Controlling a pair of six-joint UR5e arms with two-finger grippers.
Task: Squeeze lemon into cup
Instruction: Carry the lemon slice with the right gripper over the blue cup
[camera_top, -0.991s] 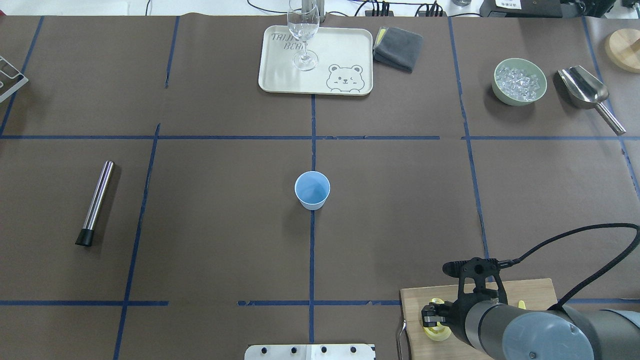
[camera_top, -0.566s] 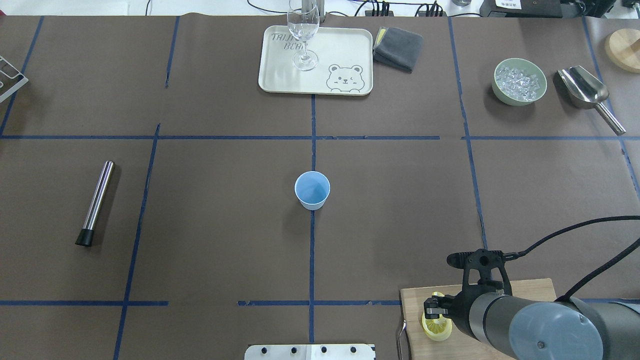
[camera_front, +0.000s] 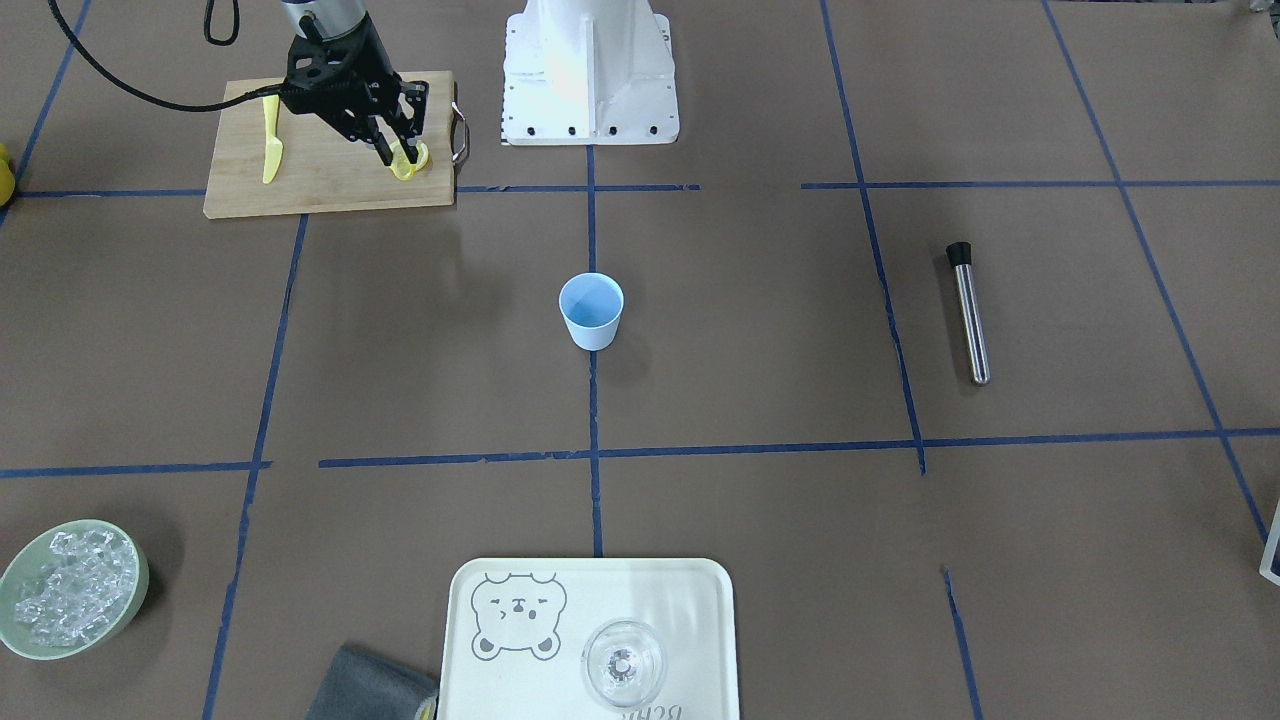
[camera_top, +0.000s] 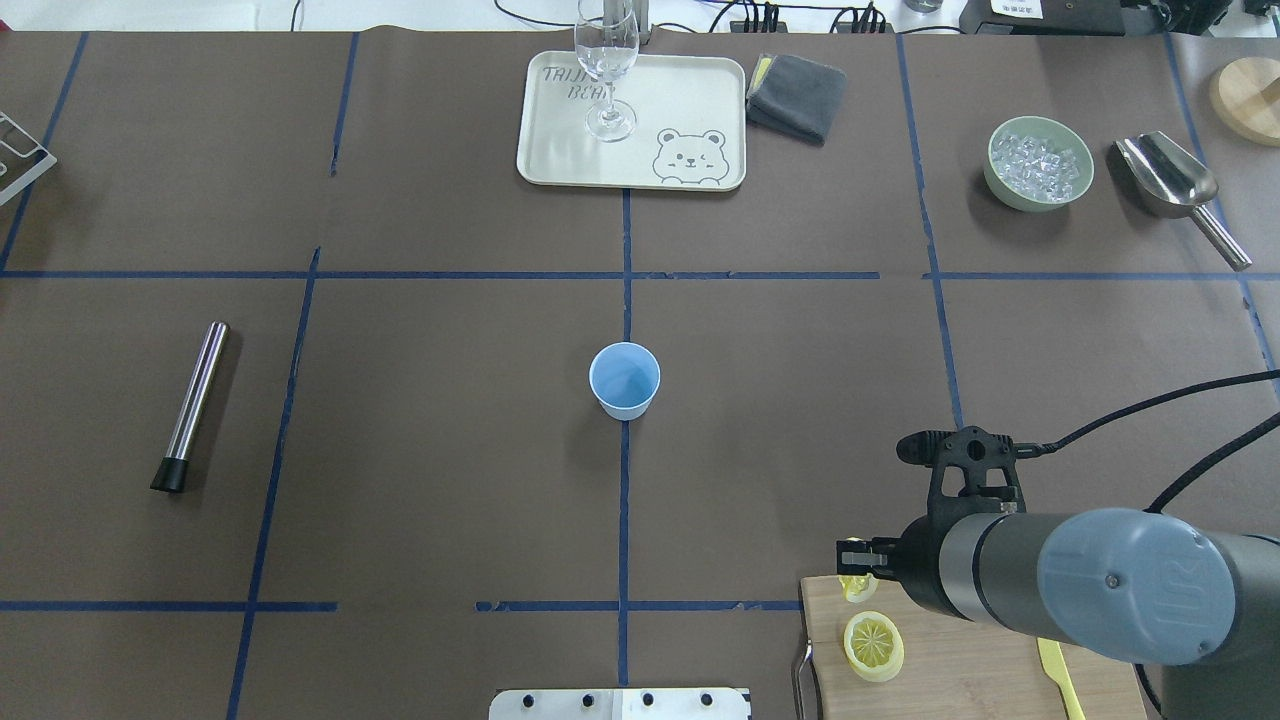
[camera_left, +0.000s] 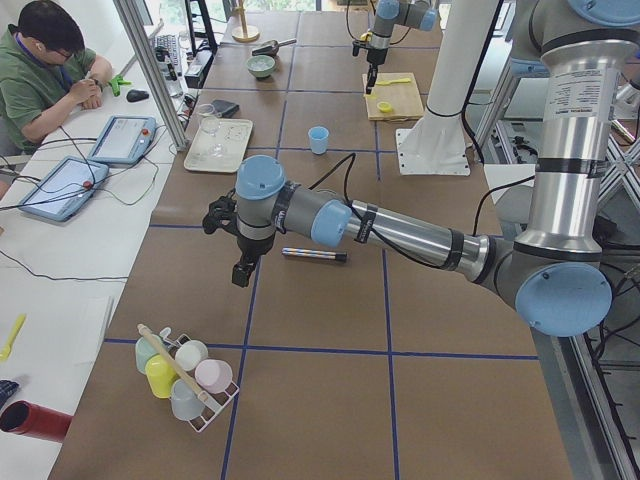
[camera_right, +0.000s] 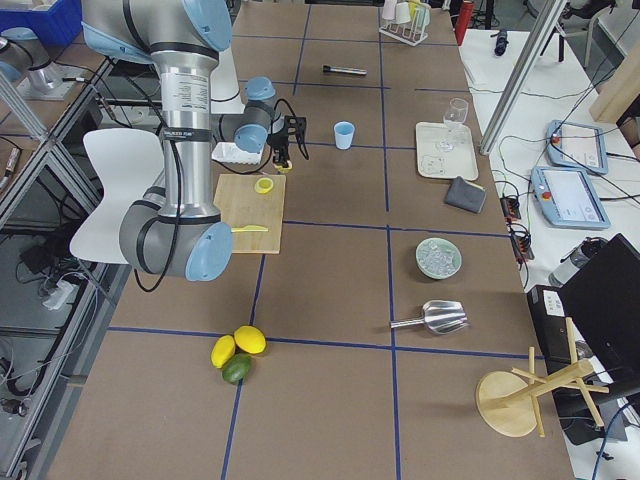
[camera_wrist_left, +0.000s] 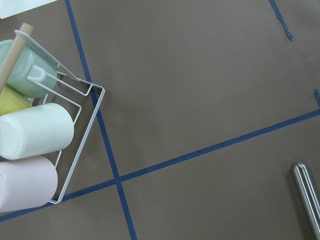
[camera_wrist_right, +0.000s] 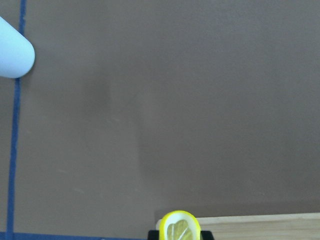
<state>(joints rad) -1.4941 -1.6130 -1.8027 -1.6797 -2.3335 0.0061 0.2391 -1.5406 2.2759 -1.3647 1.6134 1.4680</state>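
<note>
Brown-papered bench (camera_top: 400, 450) gridded in blue tape, right claw (camera_front: 398, 155) clamped tight on lemon (camera_wrist_right: 178, 227) over board's (camera_top: 960, 680) corner, cup (camera_top: 624, 379) mid-bench well apart, left claw empty, its opening unreadable, person (camera_left: 40, 70) at side desk.

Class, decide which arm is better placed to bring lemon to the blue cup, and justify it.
Right. The right tool grips a lemon slice, nearer the cup; the left tool hangs farther away.

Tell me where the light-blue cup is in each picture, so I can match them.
Exterior front-facing: the cup is near the centre.
Overhead exterior: centre.
Exterior left: upper middle.
Exterior right: upper middle.
Left wrist-mounted: not in it.
Right wrist-mounted: upper left corner, cut off.
Shared landmark: the blue tape line under the cup.
</note>
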